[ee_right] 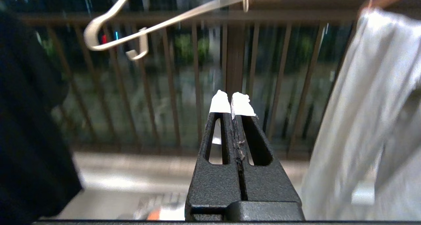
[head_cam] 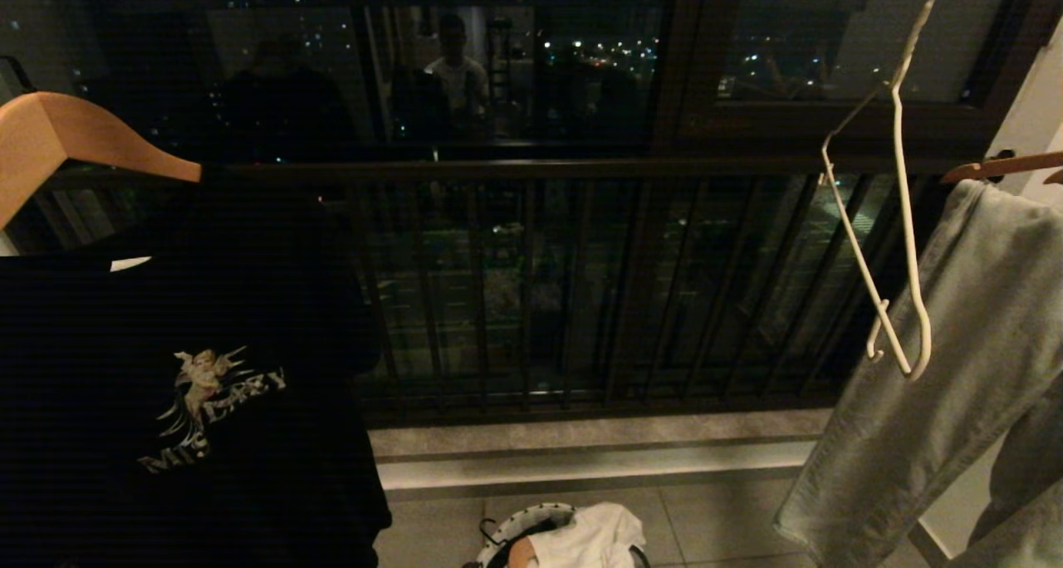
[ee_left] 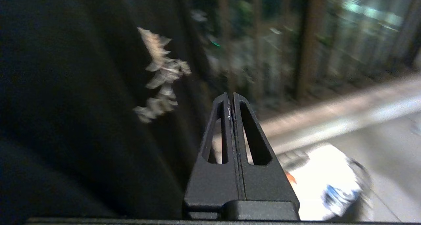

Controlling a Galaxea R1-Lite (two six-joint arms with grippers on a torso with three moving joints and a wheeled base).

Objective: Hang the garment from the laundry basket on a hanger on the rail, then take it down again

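The laundry basket (head_cam: pixel 531 518) stands on the floor at the bottom centre, its patterned rim partly showing. A white T-shirt (head_cam: pixel 594 539) lies on top in it. Only a small reddish patch of the garment (head_cam: pixel 521 554) peeks out beside that shirt. The white wire hanger (head_cam: pixel 917 372) hangs tilted at the upper right, bare; the rail it hangs from is out of view. Neither arm shows in the head view. My left gripper (ee_left: pixel 230 95) is shut and empty, beside the black T-shirt (ee_left: pixel 65 103) and above the basket (ee_left: pixel 294 156). My right gripper (ee_right: pixel 232 96), white-taped at the tips, is shut and empty below the hanger (ee_right: pixel 88 37).
A black T-shirt (head_cam: pixel 183 369) with pale print hangs on a thick wooden hanger (head_cam: pixel 66 136) at the left. Grey trousers (head_cam: pixel 955 369) hang at the right, close behind the wire hanger. A dark balcony railing (head_cam: pixel 531 302) and window stand ahead, with a person's reflection (head_cam: pixel 453 70) in the glass.
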